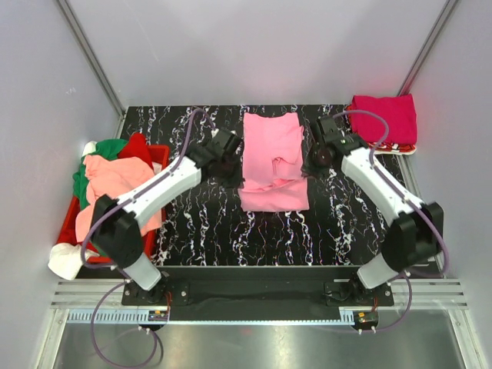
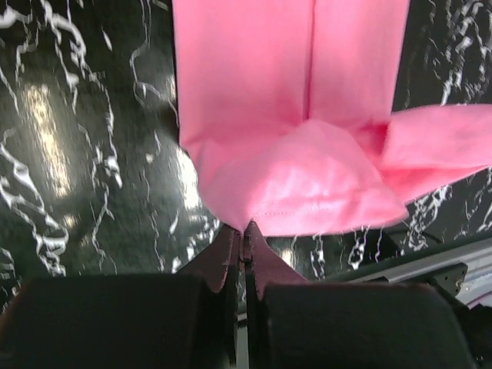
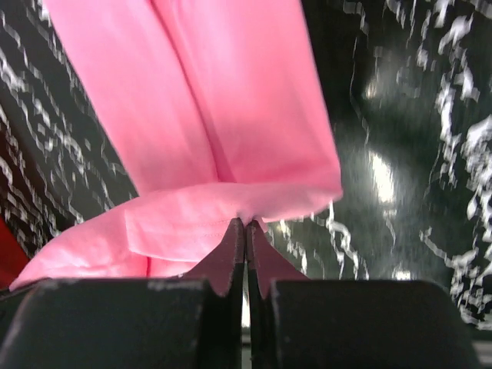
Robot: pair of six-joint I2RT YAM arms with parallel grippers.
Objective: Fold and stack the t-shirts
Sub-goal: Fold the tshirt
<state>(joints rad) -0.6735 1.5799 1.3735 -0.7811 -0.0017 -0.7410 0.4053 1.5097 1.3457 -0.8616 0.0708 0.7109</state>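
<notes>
A light pink t-shirt (image 1: 269, 138) lies partly folded lengthwise in the middle of the black marbled table (image 1: 207, 231). My left gripper (image 1: 233, 167) is at its left edge and my right gripper (image 1: 310, 164) at its right edge. In the left wrist view the left gripper (image 2: 246, 229) is shut on a raised fold of the pink t-shirt (image 2: 254, 92). The right wrist view shows the right gripper (image 3: 245, 224) shut the same way on the pink t-shirt (image 3: 200, 92). A folded magenta t-shirt (image 1: 384, 117) lies at the back right corner.
A red crate (image 1: 161, 154) stands at the table's left edge, heaped with a salmon t-shirt (image 1: 115, 181), a green one (image 1: 100, 150), a red one (image 1: 137, 144) and a white one (image 1: 65, 257) hanging over its near end. Grey walls close in the table.
</notes>
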